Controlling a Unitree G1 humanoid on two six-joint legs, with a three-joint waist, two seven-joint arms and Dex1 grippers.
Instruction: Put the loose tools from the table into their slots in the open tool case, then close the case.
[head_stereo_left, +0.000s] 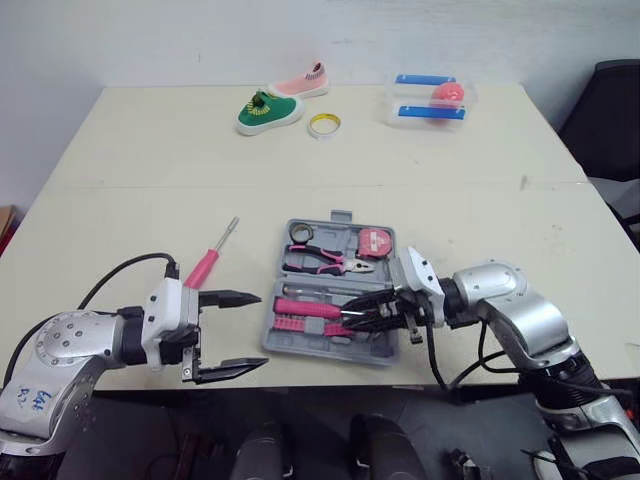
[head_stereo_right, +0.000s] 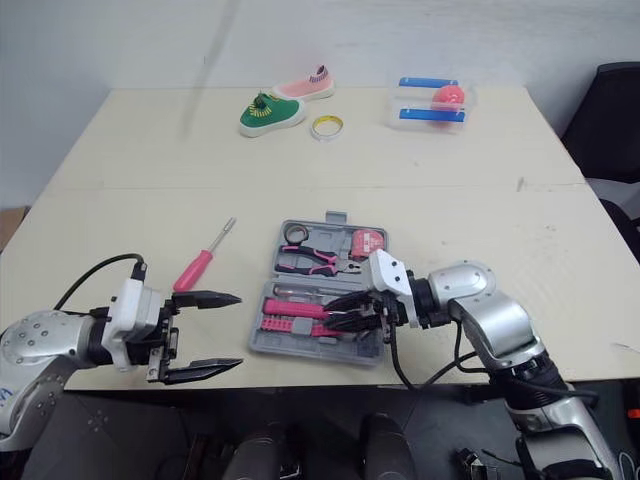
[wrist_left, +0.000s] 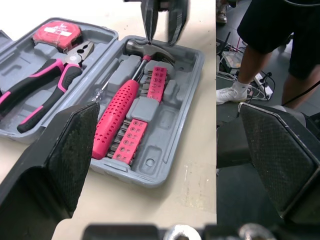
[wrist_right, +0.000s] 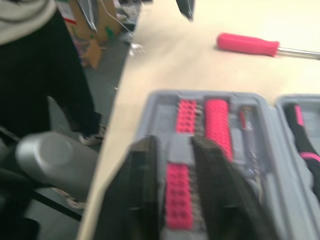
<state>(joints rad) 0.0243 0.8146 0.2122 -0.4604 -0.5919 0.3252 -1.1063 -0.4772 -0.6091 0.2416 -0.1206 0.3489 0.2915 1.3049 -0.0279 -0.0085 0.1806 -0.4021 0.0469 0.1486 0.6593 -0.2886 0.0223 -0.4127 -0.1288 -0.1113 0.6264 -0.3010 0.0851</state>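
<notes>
Tool case lies beneath right arm's narrowly parted jaws; left jaws gape wide.

Bright even light w/ soft shadows

Tool case of matt grey moulded plastic; hammer with dimpled pink grip, dull metal head; worktop smooth, matt.

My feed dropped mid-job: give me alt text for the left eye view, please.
An open grey plastic tool case lies near the front edge of a beige table, the right gripper open over its front half. A pink-handled screwdriver lies loose left of the case, with the open left gripper nearer the robot than it.
</notes>
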